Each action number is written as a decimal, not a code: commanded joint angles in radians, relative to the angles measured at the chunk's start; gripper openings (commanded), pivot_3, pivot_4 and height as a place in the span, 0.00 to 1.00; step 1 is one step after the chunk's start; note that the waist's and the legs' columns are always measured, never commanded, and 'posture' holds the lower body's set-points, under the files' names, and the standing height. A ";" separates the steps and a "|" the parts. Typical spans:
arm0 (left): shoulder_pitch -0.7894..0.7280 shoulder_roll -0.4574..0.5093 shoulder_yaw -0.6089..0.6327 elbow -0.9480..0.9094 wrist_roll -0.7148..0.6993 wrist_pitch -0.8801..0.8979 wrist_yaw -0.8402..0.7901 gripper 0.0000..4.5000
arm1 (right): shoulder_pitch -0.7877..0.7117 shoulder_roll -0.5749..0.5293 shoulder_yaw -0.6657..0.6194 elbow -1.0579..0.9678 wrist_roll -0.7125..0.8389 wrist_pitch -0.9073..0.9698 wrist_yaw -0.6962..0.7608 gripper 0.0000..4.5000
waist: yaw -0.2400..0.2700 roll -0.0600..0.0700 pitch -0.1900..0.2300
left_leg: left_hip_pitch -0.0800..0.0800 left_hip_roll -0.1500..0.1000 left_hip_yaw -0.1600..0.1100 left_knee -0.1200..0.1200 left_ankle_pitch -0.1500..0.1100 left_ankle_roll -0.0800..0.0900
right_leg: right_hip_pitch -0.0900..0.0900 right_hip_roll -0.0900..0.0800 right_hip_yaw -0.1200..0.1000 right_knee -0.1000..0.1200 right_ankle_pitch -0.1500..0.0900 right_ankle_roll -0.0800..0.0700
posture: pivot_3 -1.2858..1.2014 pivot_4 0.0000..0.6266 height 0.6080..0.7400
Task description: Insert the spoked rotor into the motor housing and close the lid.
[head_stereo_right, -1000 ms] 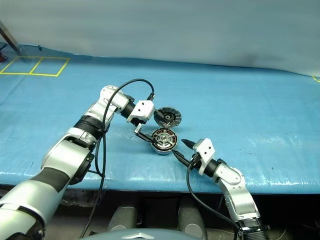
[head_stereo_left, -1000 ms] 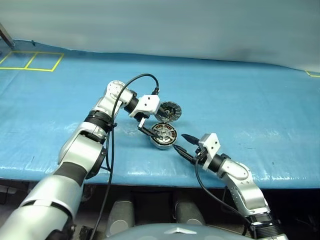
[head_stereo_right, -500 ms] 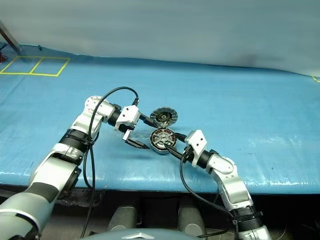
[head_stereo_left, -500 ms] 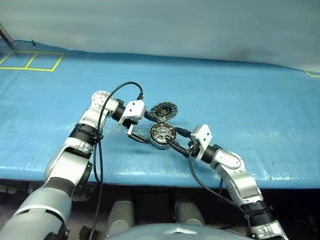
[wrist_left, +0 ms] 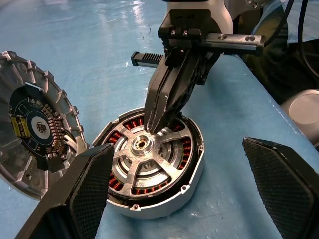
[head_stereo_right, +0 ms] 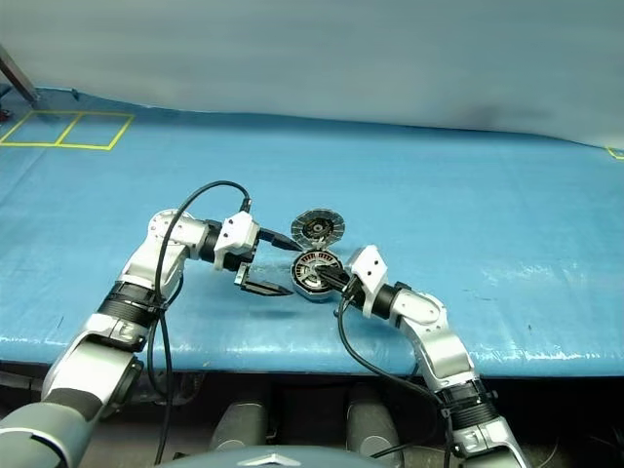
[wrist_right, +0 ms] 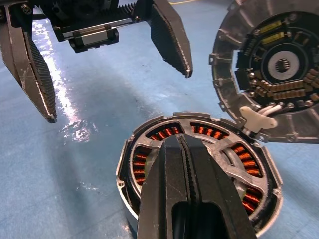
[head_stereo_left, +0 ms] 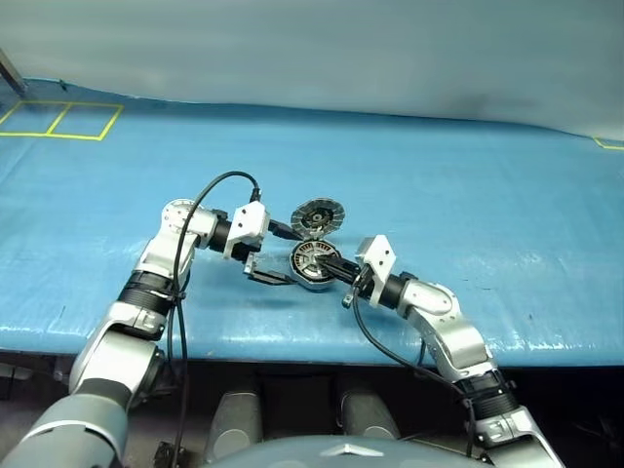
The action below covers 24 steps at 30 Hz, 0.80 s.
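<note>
Spoked rotor (wrist_left: pixel 144 162) in motor housing (wrist_left: pixel 192 172), beneath right gripper (wrist_left: pixel 154 122)

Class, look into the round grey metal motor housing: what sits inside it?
Inside the motor housing sits the silver spoked rotor, with copper windings showing between its spokes. The shut right gripper covers part of it.

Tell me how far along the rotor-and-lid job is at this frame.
Done: the spoked rotor sits inside the motor housing, copper windings showing between its spokes. In hand: the right gripper, fingers shut, rests its tips at the rotor's hub, seemingly pressing it home; the left gripper stands open beside the housing, holding nothing. Left: the lid stands swung open at the housing's rim and must be closed.
</note>
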 commanded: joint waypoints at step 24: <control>0.245 0.008 0.106 -0.218 -0.148 0.107 0.214 1.00 | -0.076 -0.023 0.004 -0.093 -0.053 0.126 -0.022 0.01 | 0.000 0.000 0.000 | 0.012 0.001 0.002 -0.005 0.000 -0.001 | 0.010 -0.001 0.000 -0.003 -0.001 -0.001 | 0.52 0.24 1.00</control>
